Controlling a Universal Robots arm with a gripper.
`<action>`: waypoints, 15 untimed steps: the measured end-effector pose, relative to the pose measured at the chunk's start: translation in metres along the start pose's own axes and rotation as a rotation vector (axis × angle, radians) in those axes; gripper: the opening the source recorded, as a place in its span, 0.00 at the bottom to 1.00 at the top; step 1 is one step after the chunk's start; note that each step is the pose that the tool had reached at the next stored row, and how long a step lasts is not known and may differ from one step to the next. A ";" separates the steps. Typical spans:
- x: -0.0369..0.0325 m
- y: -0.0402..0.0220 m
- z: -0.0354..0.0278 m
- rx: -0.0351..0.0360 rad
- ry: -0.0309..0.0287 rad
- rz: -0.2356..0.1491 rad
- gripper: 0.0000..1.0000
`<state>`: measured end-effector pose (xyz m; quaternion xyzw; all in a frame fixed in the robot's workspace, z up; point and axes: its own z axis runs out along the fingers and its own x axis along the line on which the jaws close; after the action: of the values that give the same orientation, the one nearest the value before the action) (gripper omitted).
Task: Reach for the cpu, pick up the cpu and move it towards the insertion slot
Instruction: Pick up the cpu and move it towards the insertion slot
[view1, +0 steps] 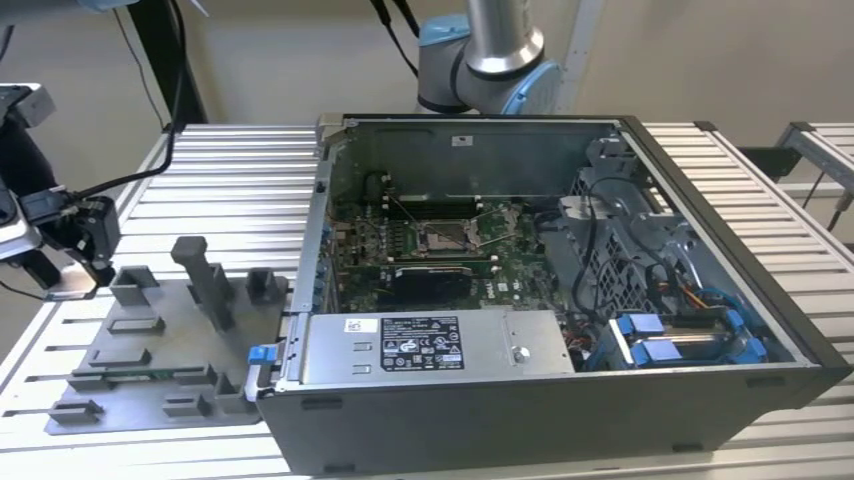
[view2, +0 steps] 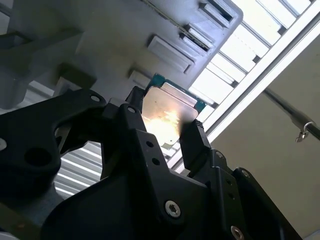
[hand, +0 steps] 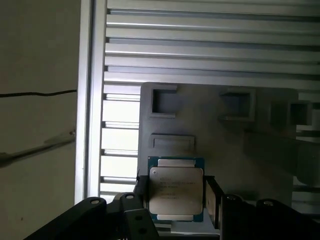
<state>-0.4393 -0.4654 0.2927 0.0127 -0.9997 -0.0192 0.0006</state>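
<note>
The cpu (hand: 176, 192) is a flat square chip with a pale metal face and a green edge, and my gripper (hand: 176, 196) is shut on it. Black fingers (hand: 212, 196) press on two opposite sides. The second wrist view shows the cpu (view2: 167, 117) lifted off the grey fixture plate (view2: 100, 30), held by the gripper (view2: 165, 122). In the exterior view the gripper (view1: 74, 270) hangs at the far left, above the plate's left end. The insertion slot (view1: 441, 235), a silver-framed socket on the green board, lies inside the open computer case, well to the exterior view's right of the gripper.
The grey fixture plate (view1: 147, 370) carries upright blocks (view1: 207, 280) and shallow recesses. The open computer case (view1: 561, 300) has tall walls, a power supply (view1: 427, 345) at the front and cables at the exterior view's right. The slatted metal table (view1: 227, 170) lies beneath.
</note>
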 end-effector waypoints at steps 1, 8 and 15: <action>0.0000 0.0000 -0.0007 -0.0001 0.0000 0.000 0.00; 0.0000 0.0002 -0.0053 0.0000 0.0000 0.000 0.00; 0.0000 0.0003 -0.0089 -0.0001 0.0000 0.000 0.00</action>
<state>-0.4393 -0.4654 0.3016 0.0127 -0.9997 -0.0192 0.0006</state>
